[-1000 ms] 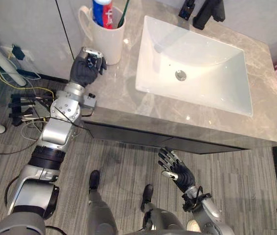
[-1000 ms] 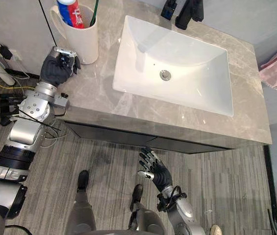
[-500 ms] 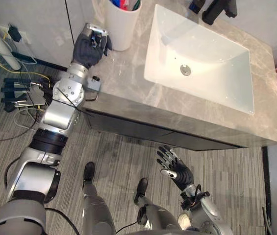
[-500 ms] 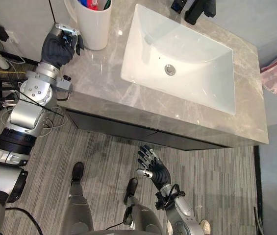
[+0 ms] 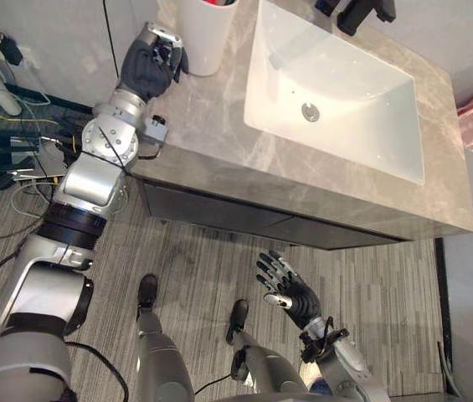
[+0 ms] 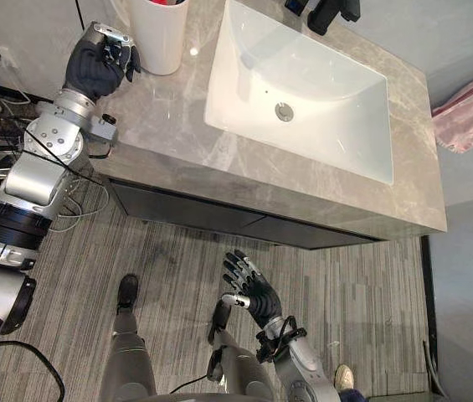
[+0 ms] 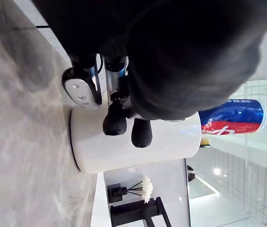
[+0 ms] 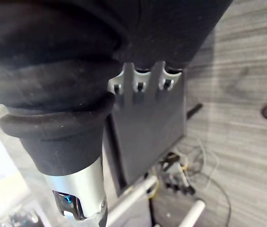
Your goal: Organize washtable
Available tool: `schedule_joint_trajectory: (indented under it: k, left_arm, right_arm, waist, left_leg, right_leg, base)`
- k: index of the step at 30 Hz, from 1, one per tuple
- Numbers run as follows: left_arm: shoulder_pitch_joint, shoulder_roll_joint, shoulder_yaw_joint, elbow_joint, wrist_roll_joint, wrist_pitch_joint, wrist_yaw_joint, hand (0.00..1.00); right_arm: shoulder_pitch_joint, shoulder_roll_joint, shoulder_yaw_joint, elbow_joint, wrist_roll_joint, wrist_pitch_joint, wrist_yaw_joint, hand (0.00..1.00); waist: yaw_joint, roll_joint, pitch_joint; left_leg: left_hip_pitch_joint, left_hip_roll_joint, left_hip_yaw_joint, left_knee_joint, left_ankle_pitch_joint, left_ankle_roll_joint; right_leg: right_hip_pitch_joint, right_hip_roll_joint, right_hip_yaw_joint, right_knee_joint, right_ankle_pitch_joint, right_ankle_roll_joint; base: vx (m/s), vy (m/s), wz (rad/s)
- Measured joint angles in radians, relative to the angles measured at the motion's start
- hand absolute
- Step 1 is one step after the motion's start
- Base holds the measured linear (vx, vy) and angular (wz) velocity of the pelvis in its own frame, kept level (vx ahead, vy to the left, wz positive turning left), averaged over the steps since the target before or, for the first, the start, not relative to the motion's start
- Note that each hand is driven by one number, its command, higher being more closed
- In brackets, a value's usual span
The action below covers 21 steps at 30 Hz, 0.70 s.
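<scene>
cup (image 5: 205,38), white, stands upright at the counter's (image 5: 219,142) far left corner in the left eye view. its long axis is vertical with the mouth up, and it sits just beside the left hand (image 5: 152,67), at two o'clock from it. right hand (image 5: 290,295) hangs spread and empty over the floor (image 5: 387,285). in the left wrist view, curled fingertips (image 7: 115,124) sit close before the cup's wall with nothing seen in their grasp. whether they touch it i cannot tell. toothpaste tube (image 7: 239,118) pokes out of the mouth.
</scene>
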Motion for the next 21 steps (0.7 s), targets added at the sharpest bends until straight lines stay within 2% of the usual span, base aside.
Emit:
schedule_joint_trajectory:
  k: [4, 6, 7, 9, 10, 11, 13, 16, 21]
  left_arm:
    - [-0.027, 0.014, 0.001, 0.001, -0.013, -0.015, -0.014, 1.00]
    - [-0.024, 0.014, 0.000, 0.014, -0.022, -0.015, -0.022, 1.00]
    - [-0.013, 0.014, 0.001, 0.032, -0.037, -0.015, -0.026, 1.00]
    - [0.006, 0.013, 0.003, 0.034, -0.044, -0.016, -0.029, 1.00]
    - [0.023, 0.013, 0.003, 0.035, -0.045, -0.016, -0.040, 1.00]
    - [0.026, 0.013, 0.003, 0.036, -0.045, -0.016, -0.042, 1.00]
    - [0.056, 0.002, 0.003, 0.039, -0.045, -0.016, -0.051, 1.00]
    - [0.111, -0.008, 0.003, 0.041, -0.055, -0.015, -0.068, 1.00]
    - [0.159, -0.008, 0.003, 0.041, -0.064, -0.014, -0.086, 1.00]
  right_arm:
    - [-0.005, -0.001, 0.003, 0.000, 0.002, 0.000, 0.001, 0.00]
    - [-0.016, -0.002, 0.003, 0.008, 0.003, 0.001, 0.002, 0.00]
    - [-0.030, -0.002, 0.005, 0.030, 0.003, 0.002, 0.003, 0.00]
    - [-0.034, -0.009, 0.006, 0.038, 0.003, 0.005, 0.003, 0.00]
    - [-0.034, -0.016, 0.008, 0.043, 0.003, 0.006, 0.003, 0.00]
    - [-0.034, -0.018, 0.009, 0.043, 0.003, 0.006, 0.003, 0.00]
    - [-0.035, -0.024, 0.008, 0.047, 0.004, 0.006, 0.003, 0.00]
    - [-0.033, -0.034, 0.009, 0.073, 0.004, 0.010, 0.004, 0.00]
    - [-0.024, -0.046, 0.006, 0.073, 0.003, 0.013, 0.004, 0.00]
  waist:
    - [-0.019, 0.010, 0.002]
    - [-0.019, 0.020, 0.001]
    - [-0.020, 0.033, 0.000]
    - [-0.020, 0.056, 0.000]
    - [-0.020, 0.077, -0.001]
    - [-0.020, 0.083, -0.002]
    - [-0.024, 0.116, -0.005]
    - [-0.023, 0.149, -0.019]
    - [-0.024, 0.164, -0.030]
  left_leg:
    - [0.030, -0.008, -0.001, 0.004, 0.000, 0.001]
    - [0.033, -0.008, -0.003, 0.006, 0.005, 0.006]
    - [0.040, -0.008, -0.004, 0.007, 0.005, 0.006]
    - [0.048, -0.008, -0.006, 0.007, 0.005, 0.006]
    - [0.058, -0.009, -0.009, 0.007, 0.005, 0.006]
    - [0.060, -0.009, -0.010, 0.007, 0.005, 0.006]
    - [0.074, -0.008, -0.024, 0.006, 0.001, 0.004]
    - [0.088, -0.008, -0.026, 0.005, -0.011, 0.000]
    - [0.093, -0.008, -0.025, 0.002, -0.014, 0.003]
  right_leg:
    - [0.030, -0.008, -0.001, -0.001, 0.006, 0.018]
    - [0.035, -0.008, -0.002, -0.004, 0.007, 0.050]
    - [0.043, -0.008, -0.004, -0.004, 0.012, 0.069]
    - [0.054, -0.008, -0.008, -0.005, 0.012, 0.072]
    - [0.068, -0.009, -0.014, -0.006, 0.009, 0.076]
    - [0.070, -0.009, -0.015, -0.006, 0.009, 0.077]
    - [0.092, -0.008, -0.028, -0.006, -0.001, 0.090]
    - [0.106, -0.008, -0.028, -0.005, -0.009, 0.088]
    - [0.110, -0.009, -0.028, -0.004, -0.010, 0.090]
  base:
    - [0.04, -0.018, -0.01]
    - [0.07, -0.055, 0.03]
    - [0.05, -0.047, 0.04]
    - [0.04, -0.038, 0.08]
    - [0.03, -0.026, 0.09]
    - [0.02, -0.027, 0.12]
    - [-0.01, -0.018, 0.14]
    - [-0.03, -0.004, 0.03]
    - [-0.02, -0.001, 0.01]
